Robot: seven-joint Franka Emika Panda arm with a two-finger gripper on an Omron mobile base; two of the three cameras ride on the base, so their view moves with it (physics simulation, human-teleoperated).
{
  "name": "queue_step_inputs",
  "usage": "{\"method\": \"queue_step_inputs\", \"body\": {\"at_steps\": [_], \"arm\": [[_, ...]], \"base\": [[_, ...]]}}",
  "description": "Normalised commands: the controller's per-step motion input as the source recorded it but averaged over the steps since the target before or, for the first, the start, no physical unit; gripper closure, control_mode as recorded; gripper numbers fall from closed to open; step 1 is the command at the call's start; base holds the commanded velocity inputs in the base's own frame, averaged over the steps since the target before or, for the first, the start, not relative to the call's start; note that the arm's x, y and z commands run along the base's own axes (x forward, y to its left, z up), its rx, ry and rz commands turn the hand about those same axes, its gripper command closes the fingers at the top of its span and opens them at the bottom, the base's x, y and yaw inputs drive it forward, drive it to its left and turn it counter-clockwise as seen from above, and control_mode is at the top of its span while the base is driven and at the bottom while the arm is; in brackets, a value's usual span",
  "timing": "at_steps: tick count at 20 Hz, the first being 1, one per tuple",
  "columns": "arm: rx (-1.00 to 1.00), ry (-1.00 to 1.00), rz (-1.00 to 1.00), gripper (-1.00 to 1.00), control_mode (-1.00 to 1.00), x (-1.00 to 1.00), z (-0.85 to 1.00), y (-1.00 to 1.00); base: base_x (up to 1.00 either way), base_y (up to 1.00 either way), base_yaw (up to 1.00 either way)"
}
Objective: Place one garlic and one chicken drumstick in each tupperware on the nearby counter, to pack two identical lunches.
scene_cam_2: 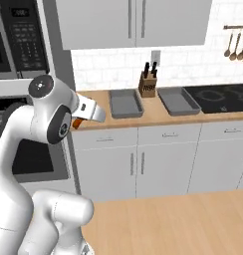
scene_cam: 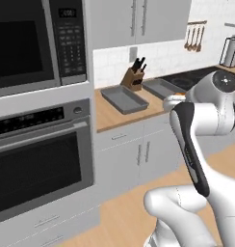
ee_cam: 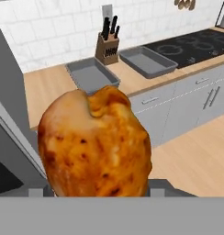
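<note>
Short of the desk (scene_cam_2: 153, 115), we carry a chicken drumstick (ee_cam: 95, 144) pinched in our gripper (ee_cam: 93, 193), while both tupperware trays, the left tupperware (scene_cam_2: 125, 103) and the right tupperware (scene_cam_2: 179, 99), look bare, so no garlic or chicken is packed yet.

Even, bright rendered light in all views; no clear source, no glare. Shadows soft & faint, e.g. under the cabinets (scene_cam_2: 133, 22) above the surface (scene_cam_2: 153, 115). Pics low-res, edges slightly soft/jaggy. Hand view: drumstick (ee_cam: 95, 144) close up w/ blurry texture, background about as sharp. No visible edge distortion.
</note>
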Motion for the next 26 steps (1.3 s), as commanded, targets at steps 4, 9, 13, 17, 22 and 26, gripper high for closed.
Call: {"method": "queue_step_inputs", "body": {"at_steps": [4, 9, 13, 17, 22, 26], "arm": [[0.0, 0.0, 0.0, 1.0, 1.0, 0.0, 0.0, 0.0], [0.0, 0.0, 0.0, 1.0, 1.0, 0.0, 0.0, 0.0], [0.0, 0.0, 0.0, 1.0, 1.0, 0.0, 0.0, 0.0], [0.0, 0.0, 0.0, 1.0, 1.0, 0.0, 0.0, 0.0], [0.0, 0.0, 0.0, 1.0, 1.0, 0.0, 0.0, 0.0], [0.0, 0.0, 0.0, 1.0, 1.0, 0.0, 0.0, 0.0]], "base": [[1.0, -0.62, 0.16], [1.0, -0.79, 0.15], [1.0, -0.94, -0.27], [1.0, -0.25, -0.02], [0.96, -0.01, 0.5], [0.42, 0.0, 0.76]]}}
